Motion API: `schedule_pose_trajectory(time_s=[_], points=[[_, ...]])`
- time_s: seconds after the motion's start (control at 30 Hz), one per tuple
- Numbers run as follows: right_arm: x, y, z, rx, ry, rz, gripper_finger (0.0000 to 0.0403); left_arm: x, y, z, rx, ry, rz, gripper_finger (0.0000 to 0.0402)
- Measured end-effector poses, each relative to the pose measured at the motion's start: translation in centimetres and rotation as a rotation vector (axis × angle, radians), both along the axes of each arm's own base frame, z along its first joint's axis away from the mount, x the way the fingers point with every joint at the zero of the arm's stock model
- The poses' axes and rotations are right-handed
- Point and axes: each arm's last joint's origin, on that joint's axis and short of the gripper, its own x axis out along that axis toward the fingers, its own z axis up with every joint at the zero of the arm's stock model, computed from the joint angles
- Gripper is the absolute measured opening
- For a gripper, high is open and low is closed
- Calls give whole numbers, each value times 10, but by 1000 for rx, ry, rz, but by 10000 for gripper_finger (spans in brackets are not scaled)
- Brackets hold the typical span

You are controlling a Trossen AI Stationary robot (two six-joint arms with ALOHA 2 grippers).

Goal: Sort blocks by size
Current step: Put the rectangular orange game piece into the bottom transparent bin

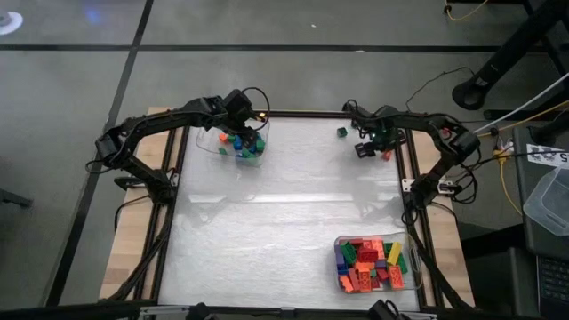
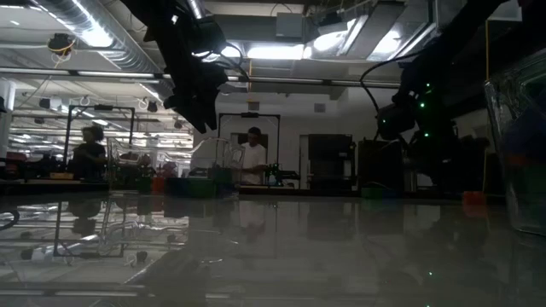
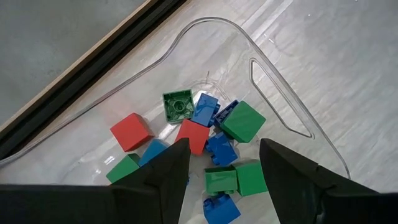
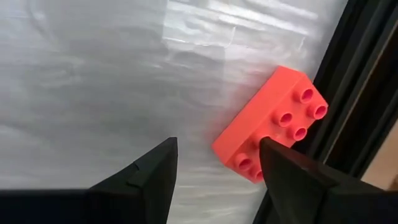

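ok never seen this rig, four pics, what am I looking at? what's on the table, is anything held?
It is a two-armed robot at a table, each arm ending in two fingers. The high view looks straight down on it. The left gripper hangs over a clear tray of small cube blocks at the far left. The right gripper is at the far right edge, beside an orange block. A dark green block lies alone nearby, and a second tray near the front right is full of longer blocks.

The low view looks level across the table into the room, where people stand. Each wrist view looks past that arm's own fingers: the left sees the cubes in the tray, the right the orange block.

Both grippers are open and hold nothing.
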Motion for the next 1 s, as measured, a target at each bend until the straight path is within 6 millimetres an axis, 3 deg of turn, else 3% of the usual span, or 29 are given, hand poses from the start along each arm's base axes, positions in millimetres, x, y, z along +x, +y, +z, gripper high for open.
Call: schedule_pose_trajectory(time_s=[0.17,0.33,0.6,0.83,1.0], points=[[2,3,0,75,-63,-16,222,0,0,0,-1,-1,2,182],[17,20,0,161,-124,40,222,0,0,0,0,-1,2,182],[57,69,3,195,-138,261,222,0,0,0,0,-2,2,182],[97,114,23,92,-137,394,222,0,0,0,0,-3,2,182],[105,133,38,64,-161,473,222,0,0,0,1,-3,2,182]])
